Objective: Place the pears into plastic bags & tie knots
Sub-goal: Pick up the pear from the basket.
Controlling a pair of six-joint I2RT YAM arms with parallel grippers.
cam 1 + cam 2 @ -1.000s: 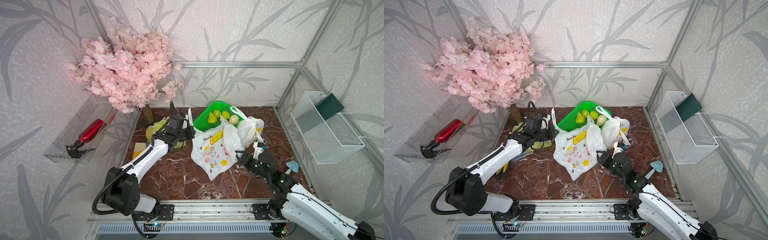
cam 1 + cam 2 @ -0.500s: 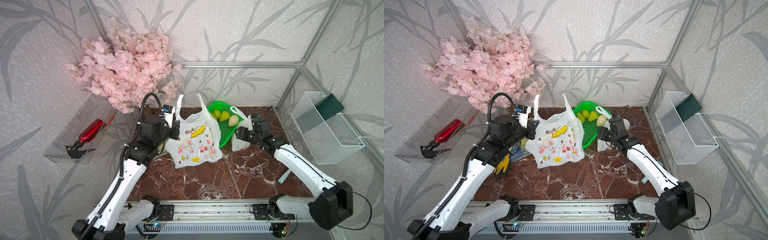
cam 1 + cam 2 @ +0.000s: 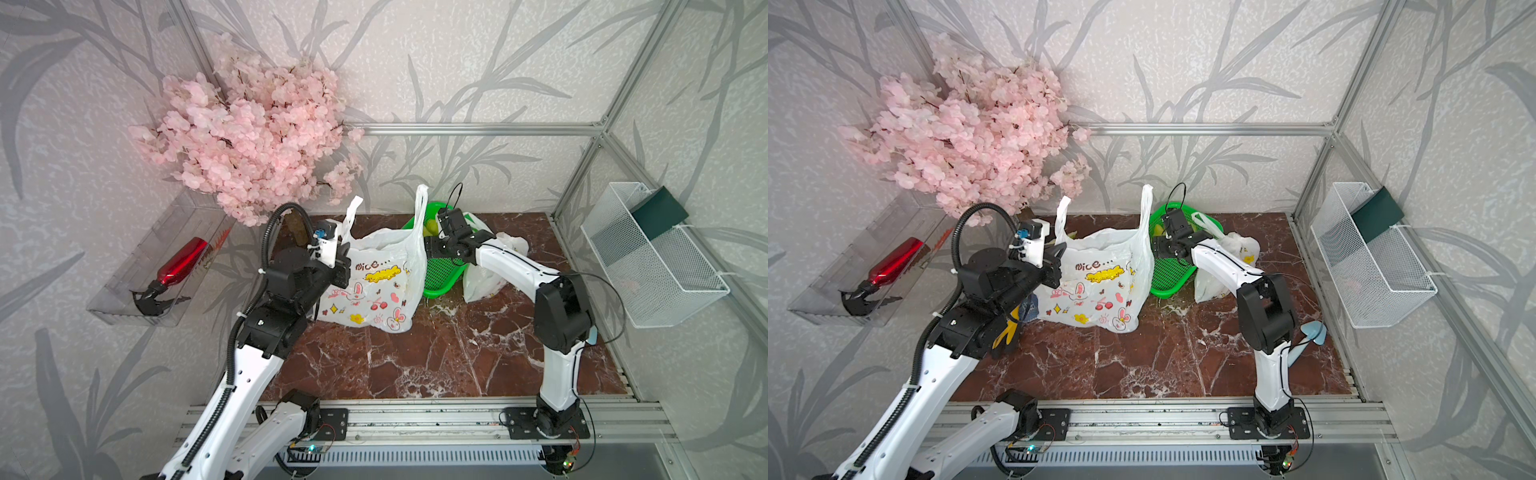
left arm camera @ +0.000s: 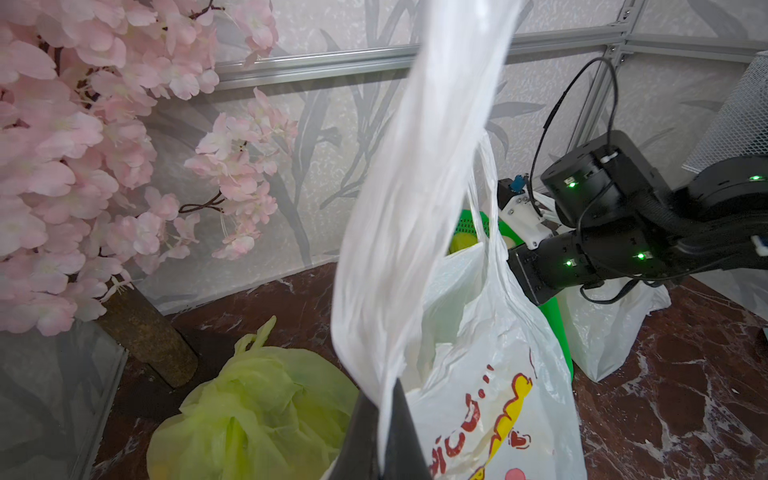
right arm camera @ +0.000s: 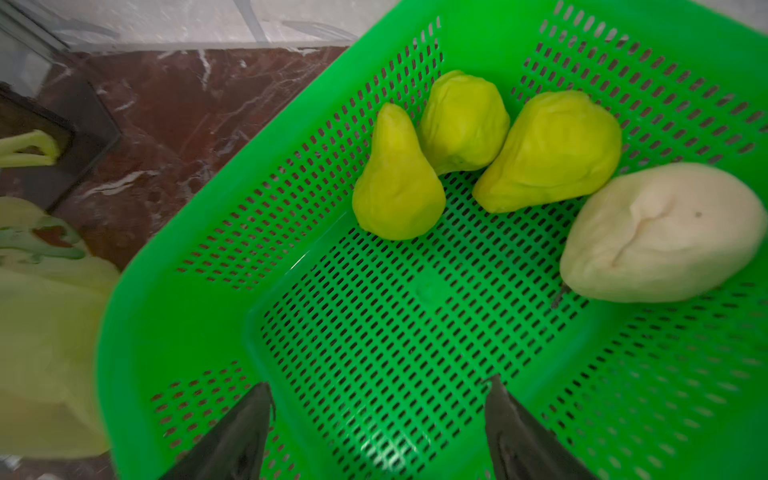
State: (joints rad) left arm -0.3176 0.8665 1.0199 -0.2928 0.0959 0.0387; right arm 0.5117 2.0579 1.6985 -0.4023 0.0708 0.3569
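Bag up, reaching for a pear.
My left gripper (image 4: 382, 419) pinches the handle (image 4: 415, 187) of the white bunny bag (image 3: 374, 291), holding it upright beside the green basket (image 5: 166, 291); my right gripper (image 5: 378, 395) hangs wide apart, empty, over the four pears (image 5: 399, 183) there. Next: drop onto one and close. A second ago the bag lay flat and my right arm sat low at the front.
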